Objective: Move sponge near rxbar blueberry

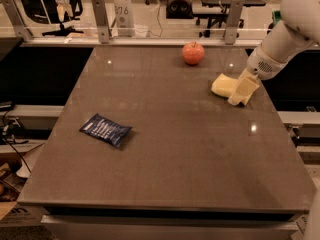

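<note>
The pale yellow sponge [223,85] lies on the right side of the brown table [165,134], below and right of the apple. The gripper [242,93] hangs from the white arm at the right, its pale yellow fingers [244,89] right next to the sponge's right end and partly over it. The dark blue rxbar blueberry [105,130] lies flat on the left side of the table, far from the sponge and the gripper.
A red apple [193,53] stands near the table's far edge. Metal rail posts [101,20] run behind the table. The table's right edge is close to the gripper.
</note>
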Motion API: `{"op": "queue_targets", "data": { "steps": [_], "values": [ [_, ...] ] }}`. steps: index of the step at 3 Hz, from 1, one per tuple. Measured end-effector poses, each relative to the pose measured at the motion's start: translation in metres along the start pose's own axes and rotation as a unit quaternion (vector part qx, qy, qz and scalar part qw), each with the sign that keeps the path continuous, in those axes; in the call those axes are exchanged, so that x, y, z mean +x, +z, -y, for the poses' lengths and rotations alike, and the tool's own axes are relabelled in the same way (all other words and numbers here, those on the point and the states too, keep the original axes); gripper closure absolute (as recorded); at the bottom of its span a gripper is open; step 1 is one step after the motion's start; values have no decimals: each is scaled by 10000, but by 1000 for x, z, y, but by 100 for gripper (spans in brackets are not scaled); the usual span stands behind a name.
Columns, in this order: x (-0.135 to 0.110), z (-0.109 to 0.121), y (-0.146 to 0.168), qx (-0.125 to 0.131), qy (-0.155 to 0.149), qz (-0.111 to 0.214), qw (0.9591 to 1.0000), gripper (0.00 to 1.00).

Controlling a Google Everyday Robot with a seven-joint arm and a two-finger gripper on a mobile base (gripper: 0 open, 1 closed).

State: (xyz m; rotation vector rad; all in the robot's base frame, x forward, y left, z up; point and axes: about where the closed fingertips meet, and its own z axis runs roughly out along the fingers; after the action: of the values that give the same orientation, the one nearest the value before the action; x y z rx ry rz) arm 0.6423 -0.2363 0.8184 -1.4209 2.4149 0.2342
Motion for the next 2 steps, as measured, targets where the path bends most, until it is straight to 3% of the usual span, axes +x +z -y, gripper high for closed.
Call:
{"op": "queue_targets", "data": {
  "steps": [2],
  "values": [
    [-18,-15,-10,-98,-94,53,9999,86]
  ]
}}
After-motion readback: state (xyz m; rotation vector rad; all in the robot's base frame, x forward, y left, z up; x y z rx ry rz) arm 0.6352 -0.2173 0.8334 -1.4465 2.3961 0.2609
